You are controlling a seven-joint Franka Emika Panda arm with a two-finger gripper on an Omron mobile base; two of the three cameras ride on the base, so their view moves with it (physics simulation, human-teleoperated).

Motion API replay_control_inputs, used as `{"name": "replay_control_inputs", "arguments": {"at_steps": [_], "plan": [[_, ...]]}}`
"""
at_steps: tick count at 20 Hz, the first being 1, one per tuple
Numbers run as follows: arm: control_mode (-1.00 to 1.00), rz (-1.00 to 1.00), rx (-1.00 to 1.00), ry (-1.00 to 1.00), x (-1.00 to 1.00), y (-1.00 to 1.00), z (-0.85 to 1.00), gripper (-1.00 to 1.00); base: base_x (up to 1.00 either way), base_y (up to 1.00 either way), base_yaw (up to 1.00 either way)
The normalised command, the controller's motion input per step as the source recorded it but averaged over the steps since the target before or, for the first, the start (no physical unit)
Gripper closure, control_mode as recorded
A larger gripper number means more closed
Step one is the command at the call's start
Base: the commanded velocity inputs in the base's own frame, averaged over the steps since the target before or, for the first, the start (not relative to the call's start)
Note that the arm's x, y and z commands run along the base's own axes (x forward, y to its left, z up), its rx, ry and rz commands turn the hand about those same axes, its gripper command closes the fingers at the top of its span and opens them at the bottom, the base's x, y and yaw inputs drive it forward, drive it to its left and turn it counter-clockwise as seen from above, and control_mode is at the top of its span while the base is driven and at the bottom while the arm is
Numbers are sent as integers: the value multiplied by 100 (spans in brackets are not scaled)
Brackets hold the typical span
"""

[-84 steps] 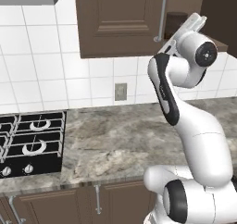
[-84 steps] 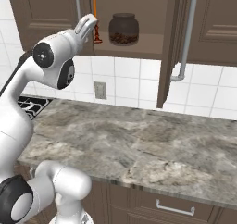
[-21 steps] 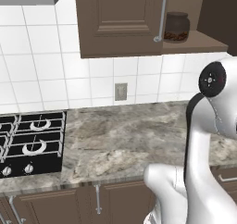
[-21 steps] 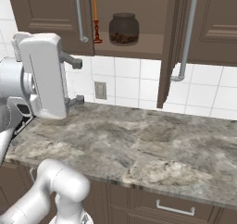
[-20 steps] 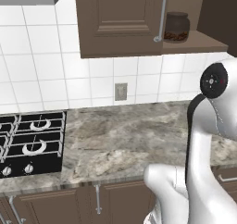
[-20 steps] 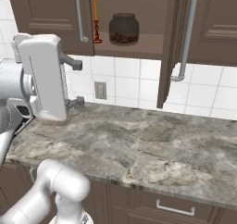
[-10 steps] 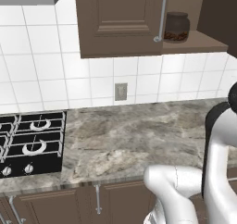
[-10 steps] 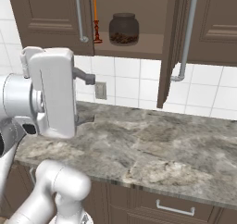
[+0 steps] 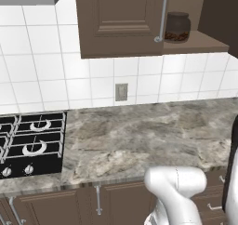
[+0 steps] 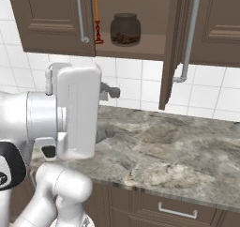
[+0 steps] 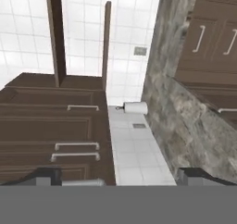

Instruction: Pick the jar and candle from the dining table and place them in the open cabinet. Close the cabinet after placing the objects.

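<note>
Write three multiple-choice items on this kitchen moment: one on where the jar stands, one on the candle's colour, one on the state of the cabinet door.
1. Where is the jar?
A. On the marble counter
B. On the shelf of the cabinet
C. On the gas hob

2. What colour is the stick of the candle?
A. Orange
B. White
C. Blue

3. How does the cabinet door stand?
A. Fully shut
C. Swung open
B. Taken off and lying on the counter

Answers:
1. B: the right base view shows the jar on the shelf inside the cabinet, and the left base view shows it there too.
2. A: a thin orange taper rises from a dark red-brown base left of the jar.
3. C: the door stands edge-on beside the bare shelf, so closing it is not yet done.
</note>
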Motion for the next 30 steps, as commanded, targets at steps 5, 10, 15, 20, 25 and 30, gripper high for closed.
{"name": "replay_control_inputs", "arguments": {"at_steps": [5,10,15,20,25,30], "plan": [[-100,16,8,6,0,-42,-1,-100,0,0,0],[-100,27,11,12,3,-32,-12,-100,0,0,0],[-100,37,12,3,17,-23,-14,-100,0,0,0],[-100,32,11,0,15,-20,-13,-100,0,0,0],[-100,21,8,9,23,-10,-16,-100,0,0,0],[-100,12,4,0,25,-5,-13,-100,0,0,0]]}}
